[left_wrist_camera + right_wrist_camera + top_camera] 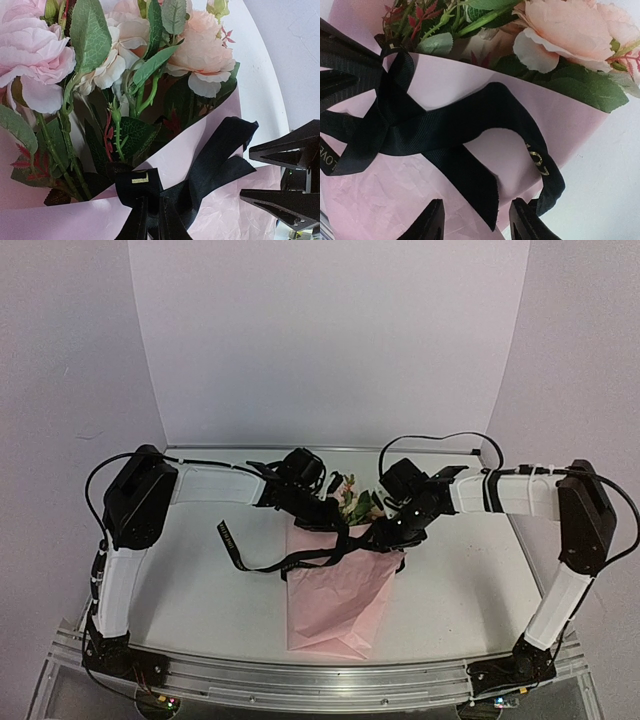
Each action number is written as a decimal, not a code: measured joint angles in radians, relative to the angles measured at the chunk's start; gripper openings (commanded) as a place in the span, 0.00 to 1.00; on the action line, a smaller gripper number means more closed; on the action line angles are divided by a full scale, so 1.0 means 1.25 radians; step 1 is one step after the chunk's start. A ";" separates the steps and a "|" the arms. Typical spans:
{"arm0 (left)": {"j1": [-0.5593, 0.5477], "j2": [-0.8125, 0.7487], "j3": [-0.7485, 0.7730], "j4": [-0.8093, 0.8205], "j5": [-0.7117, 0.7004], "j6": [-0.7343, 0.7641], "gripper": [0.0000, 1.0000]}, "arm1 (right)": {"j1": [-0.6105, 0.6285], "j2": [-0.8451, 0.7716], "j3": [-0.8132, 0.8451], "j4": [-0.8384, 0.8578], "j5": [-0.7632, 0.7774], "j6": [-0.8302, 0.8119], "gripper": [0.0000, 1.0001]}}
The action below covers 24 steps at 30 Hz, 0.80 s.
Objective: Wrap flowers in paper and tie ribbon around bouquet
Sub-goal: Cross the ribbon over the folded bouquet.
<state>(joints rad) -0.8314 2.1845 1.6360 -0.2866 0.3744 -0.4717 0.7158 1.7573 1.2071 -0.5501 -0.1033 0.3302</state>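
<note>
On the table (180, 590) — ribbon (420, 125) crossed over the bouquet (335, 600).
The ribbon's crossing is pinched in the clenched fingers of the left gripper (150, 217); the right gripper (477, 205) is held apart, a ribbon tail lying unclamped between its fingers. Paper (395, 200) is wrapped around the flowers (200, 55), blossoms at the far end.

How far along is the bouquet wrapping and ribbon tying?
Done: the pink paper is wrapped around the flowers. In hand: the black ribbon crosses over the wrap, pinched by the left end effector; the right end effector stands open by a loose tail. Left: pulling it tight into a finished knot.
</note>
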 measured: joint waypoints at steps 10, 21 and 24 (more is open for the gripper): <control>0.000 0.000 0.000 0.000 0.000 0.000 0.09 | -0.014 0.033 0.008 -0.005 -0.023 0.043 0.37; 0.000 0.000 0.000 0.001 0.001 0.000 0.09 | -0.024 0.035 0.027 -0.010 -0.039 0.072 0.09; 0.000 0.000 0.000 0.001 0.001 0.000 0.09 | -0.024 0.035 0.028 -0.011 -0.042 0.073 0.04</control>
<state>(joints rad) -0.8314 2.1845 1.6360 -0.2850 0.3754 -0.4721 0.6857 1.8011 1.2419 -0.5632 -0.1554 0.4220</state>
